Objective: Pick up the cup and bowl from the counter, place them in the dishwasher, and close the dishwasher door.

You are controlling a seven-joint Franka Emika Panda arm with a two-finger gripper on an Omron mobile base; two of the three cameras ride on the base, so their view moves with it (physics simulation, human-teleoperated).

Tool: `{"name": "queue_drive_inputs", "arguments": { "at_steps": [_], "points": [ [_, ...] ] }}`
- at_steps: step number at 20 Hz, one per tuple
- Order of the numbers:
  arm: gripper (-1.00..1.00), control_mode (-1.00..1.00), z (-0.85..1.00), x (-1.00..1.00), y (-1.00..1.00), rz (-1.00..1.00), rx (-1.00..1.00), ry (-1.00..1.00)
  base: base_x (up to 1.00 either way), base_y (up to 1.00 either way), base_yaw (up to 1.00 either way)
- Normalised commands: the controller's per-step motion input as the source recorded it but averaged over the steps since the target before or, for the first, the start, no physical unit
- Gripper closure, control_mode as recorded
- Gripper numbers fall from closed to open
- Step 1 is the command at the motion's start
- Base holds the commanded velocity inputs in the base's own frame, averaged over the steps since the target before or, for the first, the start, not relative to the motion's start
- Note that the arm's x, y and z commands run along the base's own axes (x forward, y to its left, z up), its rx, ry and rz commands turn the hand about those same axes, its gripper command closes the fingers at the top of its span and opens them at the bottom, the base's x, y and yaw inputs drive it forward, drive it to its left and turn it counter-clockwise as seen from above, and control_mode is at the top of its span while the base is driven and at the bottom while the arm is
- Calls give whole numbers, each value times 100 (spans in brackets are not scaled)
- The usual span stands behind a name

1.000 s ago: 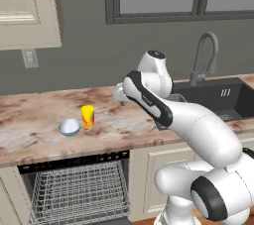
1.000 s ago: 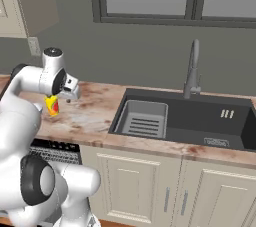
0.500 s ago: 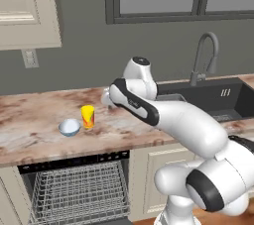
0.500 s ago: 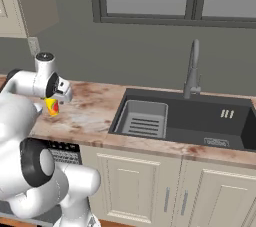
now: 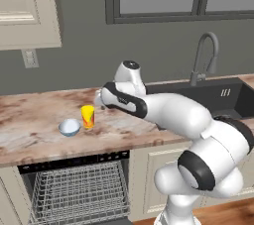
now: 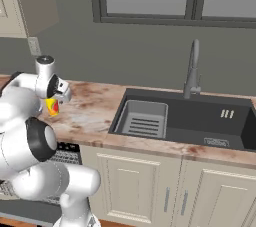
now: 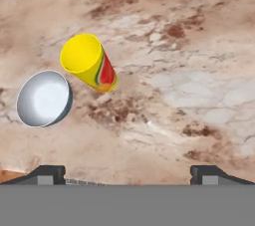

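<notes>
Marbled beige-pink counter [image 5: 39, 120] carrying the cup [image 5: 88, 116] and the bowl [image 5: 69, 128], both sitting upright and just beside each other, cup nearer the wall, bowl nearer the front edge. Showing again from the hand camera: yellow cup [image 7: 90, 64] with its red-orange patch, pale bowl [image 7: 45, 98] next to it, whether touching or narrowly apart being hard to tell. Showing for the most part in the right base camera, yellow cup being only partly covered by the arm's own white links; bowl being blocked there altogether.

Hovering over the counter to the sink side of the cup, apart from it: gripper [image 5: 100, 101], its fingers largely tucked behind the wrist housing and hard to separate in that camera. Rising at the bottom of the hand camera: two dark fingertips [image 7: 46, 174], spread wide, holding nothing, bare marble lying between them.

Standing open under the counter: dishwasher [image 5: 74, 189], wire rack [image 5: 79, 196] pulled into sight, lower part being cut off by the frame's edge. Dishwasher door not being made out clearly, falling below the picture. Sitting to the right: dark sink basin [image 6: 185, 121] and faucet [image 6: 192, 68].
</notes>
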Motion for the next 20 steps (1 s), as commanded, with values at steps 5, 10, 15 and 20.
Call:
{"name": "queue_drive_inputs", "arguments": {
  "at_steps": [5,10,15,20],
  "points": [
    [-100,-100,-20,45,22,0,0,0,0,0,0],
    [-100,-100,-22,41,20,0,0,0,0,0,0],
    [-100,-100,-21,34,17,0,0,0,0,0,0],
    [-100,-100,-23,30,19,0,0,0,0,0,0]
  ]
}}
